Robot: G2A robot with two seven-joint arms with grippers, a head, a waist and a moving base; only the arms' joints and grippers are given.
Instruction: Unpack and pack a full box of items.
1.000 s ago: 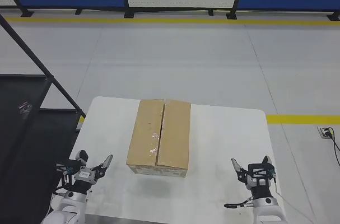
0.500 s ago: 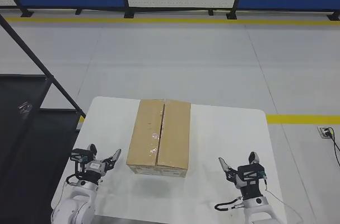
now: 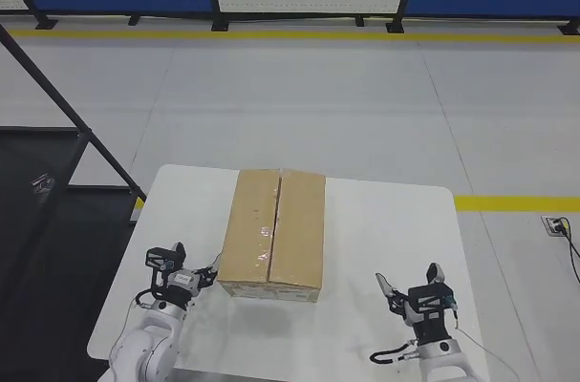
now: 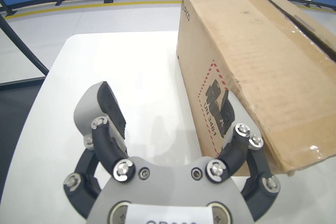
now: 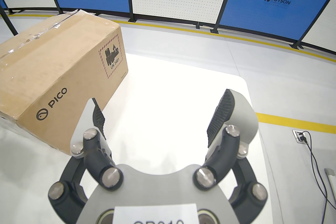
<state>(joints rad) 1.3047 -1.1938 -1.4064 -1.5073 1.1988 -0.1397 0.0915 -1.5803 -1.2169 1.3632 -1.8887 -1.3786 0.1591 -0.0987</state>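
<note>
One box [image 3: 273, 232], left hand [image 4: 165, 91] just beside

The box [image 3: 273, 229] is shut, so what's inside is hidden. Can't tell if the left gripper [image 4: 165, 93] touches its side.

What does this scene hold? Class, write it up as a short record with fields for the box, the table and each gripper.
box: cardboard, flaps closed, taped seam along the top, standing mid-table
table: white, rounded corners
left gripper: fingers open, empty, close beside the box's near left corner; contact cannot be told
right gripper: fingers open, empty, over the table's near right part, well apart from the box
task stage: box not yet opened
</note>
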